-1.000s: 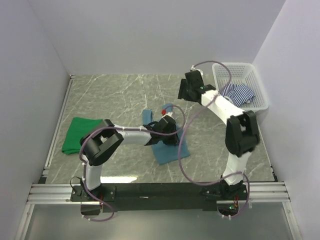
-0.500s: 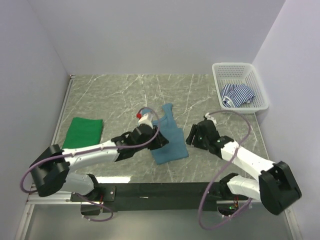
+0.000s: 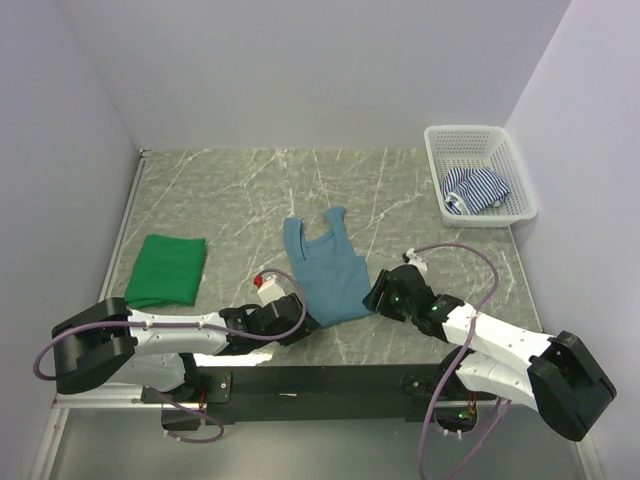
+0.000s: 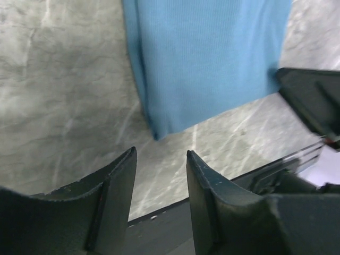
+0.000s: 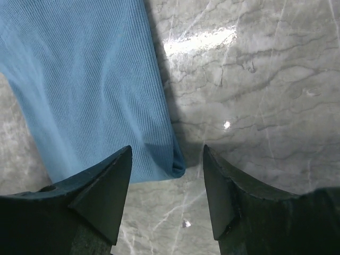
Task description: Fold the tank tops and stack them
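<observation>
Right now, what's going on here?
Two robot arms are working on the teal-blue tank top, partly folded on the table. The left gripper and right gripper, both open, sit at its near corners, holding nothing. The green tank top lies folded at the left; the striped tank top sits in the white basket.

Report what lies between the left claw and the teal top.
Only bare tabletop separates left claw from teal top, per the left wrist view.
</observation>
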### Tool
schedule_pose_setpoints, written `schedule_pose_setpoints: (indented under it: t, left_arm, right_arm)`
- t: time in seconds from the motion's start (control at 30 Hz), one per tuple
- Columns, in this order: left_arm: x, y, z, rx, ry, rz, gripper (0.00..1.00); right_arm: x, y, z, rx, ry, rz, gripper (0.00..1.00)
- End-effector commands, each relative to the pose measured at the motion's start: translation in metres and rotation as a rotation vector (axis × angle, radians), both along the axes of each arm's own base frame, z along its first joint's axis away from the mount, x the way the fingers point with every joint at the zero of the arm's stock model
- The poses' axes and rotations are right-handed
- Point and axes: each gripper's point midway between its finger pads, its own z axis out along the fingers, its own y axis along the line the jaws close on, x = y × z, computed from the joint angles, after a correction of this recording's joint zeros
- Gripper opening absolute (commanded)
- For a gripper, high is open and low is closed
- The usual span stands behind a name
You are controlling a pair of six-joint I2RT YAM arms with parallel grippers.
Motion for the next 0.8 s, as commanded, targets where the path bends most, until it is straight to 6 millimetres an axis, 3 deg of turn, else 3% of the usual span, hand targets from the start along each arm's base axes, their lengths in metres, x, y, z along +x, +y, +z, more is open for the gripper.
schedule_pose_setpoints:
  t: [0.0, 0.23, 0.53, 0.67, 0.7, 0.77]
  left_arm:
    - [0.011, -0.009, 0.010, -0.089, -0.016, 0.088, 0.49]
    - [0.018, 0.004, -0.003, -0.058, -0.015, 0.167, 0.48]
    - [0.022, 0.003, -0.017, -0.022, -0.013, 0.186, 0.43]
    - [0.020, 0.004, -0.027, 0.009, 0.006, 0.190, 0.36]
    - [0.021, 0.005, -0.028, 0.017, 0.008, 0.192, 0.30]
    - [0.020, 0.007, -0.031, 0.033, 0.005, 0.189, 0.23]
  right_arm:
    - [0.000, -0.003, -0.008, -0.003, 0.008, -0.054, 0.63]
    - [0.001, -0.004, -0.010, -0.014, -0.003, -0.069, 0.53]
    - [-0.002, 0.000, -0.016, 0.000, 0.009, -0.052, 0.40]
    - [-0.004, 0.001, -0.019, -0.004, 0.011, -0.044, 0.31]
    - [-0.005, 0.001, -0.019, -0.004, 0.011, -0.044, 0.21]
    - [-0.006, 0.001, -0.019, -0.002, 0.011, -0.040, 0.15]
